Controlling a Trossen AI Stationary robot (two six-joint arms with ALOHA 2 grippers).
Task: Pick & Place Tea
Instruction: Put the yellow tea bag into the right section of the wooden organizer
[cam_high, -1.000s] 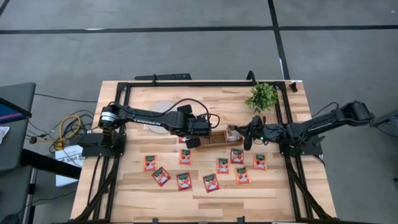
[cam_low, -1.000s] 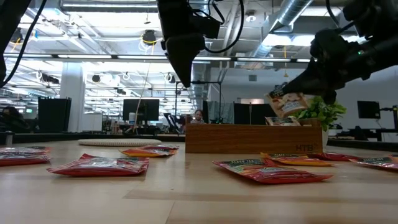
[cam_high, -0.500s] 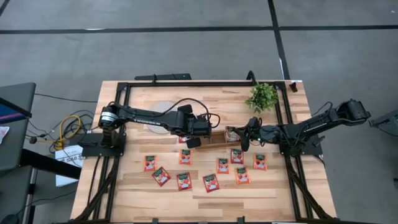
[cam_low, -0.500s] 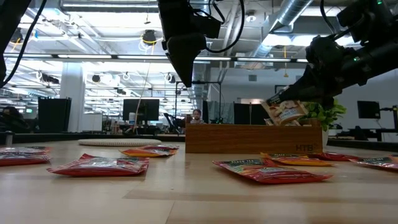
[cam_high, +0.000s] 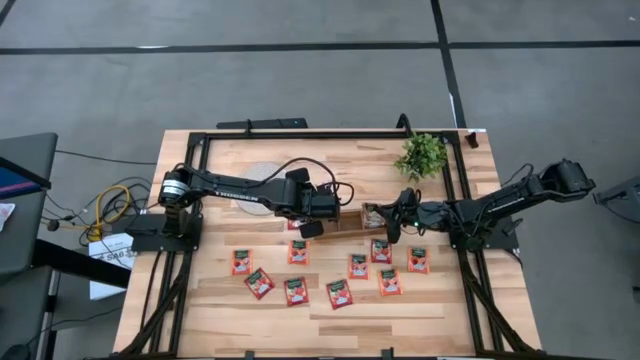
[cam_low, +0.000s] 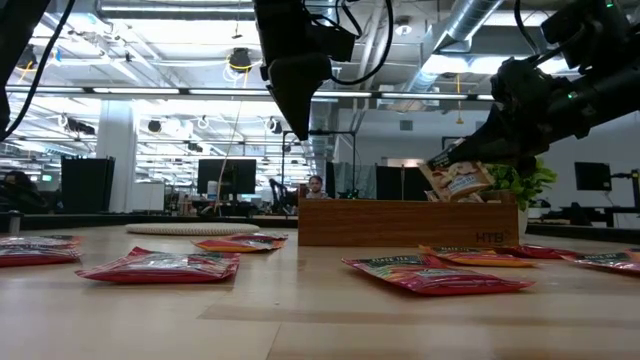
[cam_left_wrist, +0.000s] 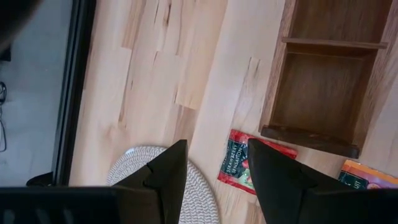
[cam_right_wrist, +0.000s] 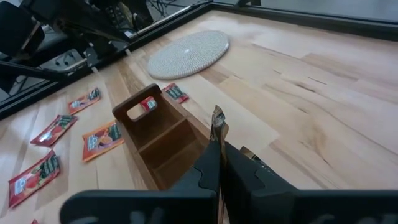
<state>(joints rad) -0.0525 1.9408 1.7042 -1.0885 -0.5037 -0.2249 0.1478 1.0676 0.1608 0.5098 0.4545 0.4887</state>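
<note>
Two dark arms are reaching toward the middle of the table (cam_high: 215, 150). The right gripper (cam_right_wrist: 219, 163) is pinching one tea sachet (cam_right_wrist: 217, 127) edge-on between closed fingers, holding it in the air just above the right end of the wooden tray (cam_low: 405, 222). The left gripper (cam_left_wrist: 214, 180) is hanging with its fingers spread and nothing between them, over the tabletop just beside the tray's left end, a red sachet (cam_left_wrist: 239, 167) lying below it and the round woven disc (cam_left_wrist: 149, 165) close by. About ten more red sachets (cam_high: 338, 293) are lying flat at roughly six o'clock from the tray, a potted plant (cam_high: 421, 155) standing at one o'clock.
</note>
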